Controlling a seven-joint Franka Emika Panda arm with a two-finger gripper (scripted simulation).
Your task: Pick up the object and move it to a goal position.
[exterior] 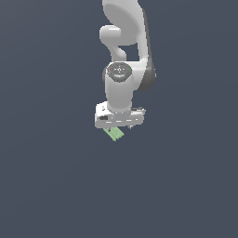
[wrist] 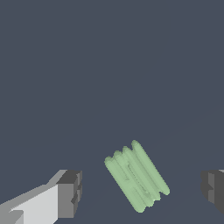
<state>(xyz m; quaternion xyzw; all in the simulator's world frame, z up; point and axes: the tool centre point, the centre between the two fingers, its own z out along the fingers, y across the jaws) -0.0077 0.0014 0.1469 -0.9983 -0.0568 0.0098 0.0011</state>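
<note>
The object (wrist: 136, 176) is a small pale-green flat block of several rounded parallel ridges, lying on the dark grey surface at a slant. In the exterior view it (exterior: 114, 134) shows partly from under the white gripper body. My gripper (wrist: 142, 194) is open, with one dark fingertip (wrist: 70, 192) on either side of the object and a wide gap to each. The fingers do not touch the object. In the exterior view the fingertips just show below the white hand (exterior: 119, 117), which sits just above the object.
The white arm (exterior: 124, 42) reaches down from the top of the exterior view. A plain dark grey surface (exterior: 56, 176) lies all around.
</note>
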